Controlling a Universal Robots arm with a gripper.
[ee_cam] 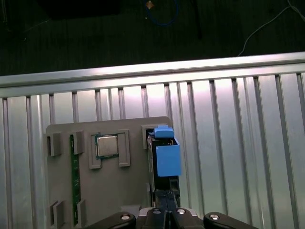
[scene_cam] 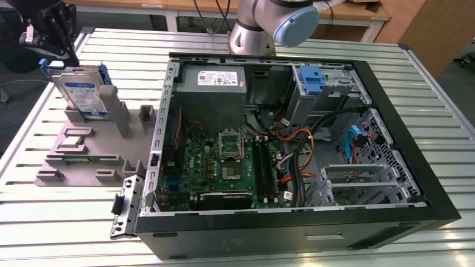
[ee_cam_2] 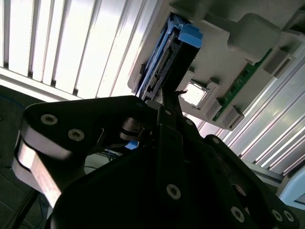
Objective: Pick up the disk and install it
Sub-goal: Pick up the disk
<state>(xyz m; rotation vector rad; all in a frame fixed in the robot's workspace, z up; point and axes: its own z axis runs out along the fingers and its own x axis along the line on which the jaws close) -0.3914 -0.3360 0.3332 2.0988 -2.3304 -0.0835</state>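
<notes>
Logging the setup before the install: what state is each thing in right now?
disk: upright in a slot of the grey fixture
gripper: just above the disk's top edge
computer case: on its side, open, panel off
processor: seated in a fixture pocket
blue bracket: standing in the case's drive bay

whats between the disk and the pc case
In the exterior view, a stretch of the grey holder plate with a tall grey post and a shorter one on it separates the upright disk from the case side wall.
</notes>
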